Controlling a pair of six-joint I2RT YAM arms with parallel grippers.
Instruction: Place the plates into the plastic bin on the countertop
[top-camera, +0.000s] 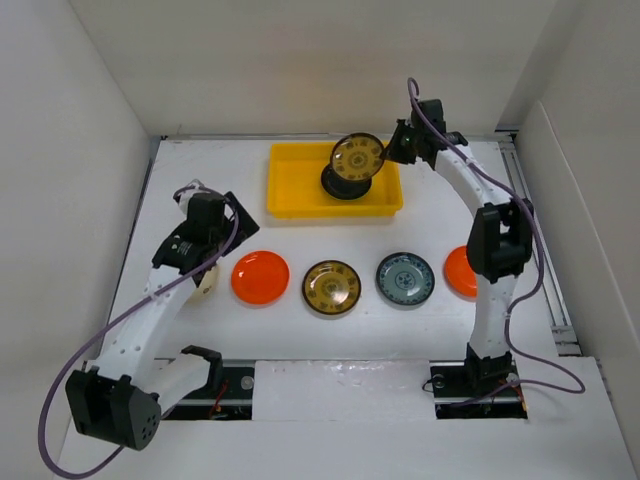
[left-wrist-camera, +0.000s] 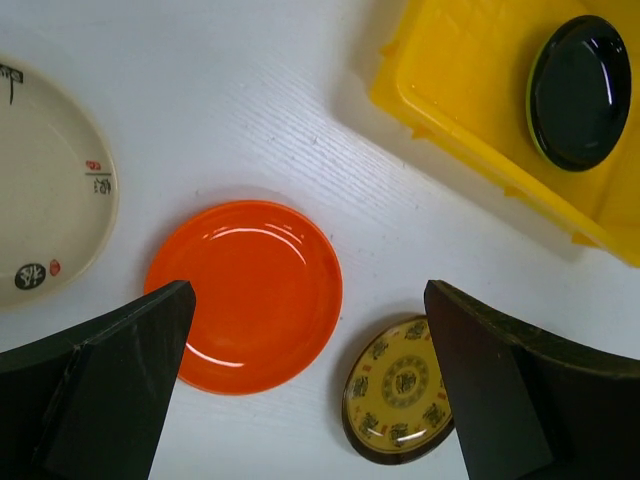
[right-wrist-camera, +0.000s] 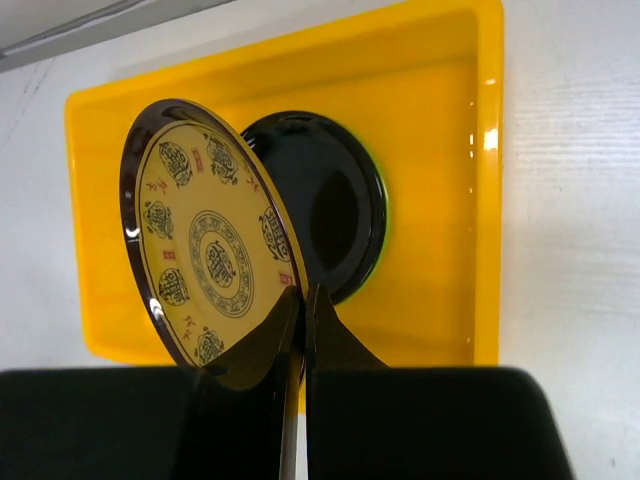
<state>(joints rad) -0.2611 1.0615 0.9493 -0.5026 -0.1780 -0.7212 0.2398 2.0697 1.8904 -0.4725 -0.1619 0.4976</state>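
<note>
My right gripper (top-camera: 392, 152) is shut on the rim of a brown-gold patterned plate (top-camera: 357, 158), held tilted on edge over the yellow plastic bin (top-camera: 290, 185); the wrist view shows it (right-wrist-camera: 205, 250) clamped at my fingertips (right-wrist-camera: 303, 300). A black plate (right-wrist-camera: 330, 215) lies in the bin. My left gripper (left-wrist-camera: 305, 390) is open above the countertop, near an orange plate (left-wrist-camera: 245, 295), with a second brown-gold plate (left-wrist-camera: 395, 390) beyond it. A cream plate (left-wrist-camera: 45, 190) lies to its left. A blue-grey plate (top-camera: 405, 279) and another orange plate (top-camera: 458, 270) lie to the right.
White walls enclose the countertop (top-camera: 200, 330) on three sides. The plates on the countertop lie in a row in front of the bin. The right arm's elbow (top-camera: 500, 245) stands over the far-right orange plate.
</note>
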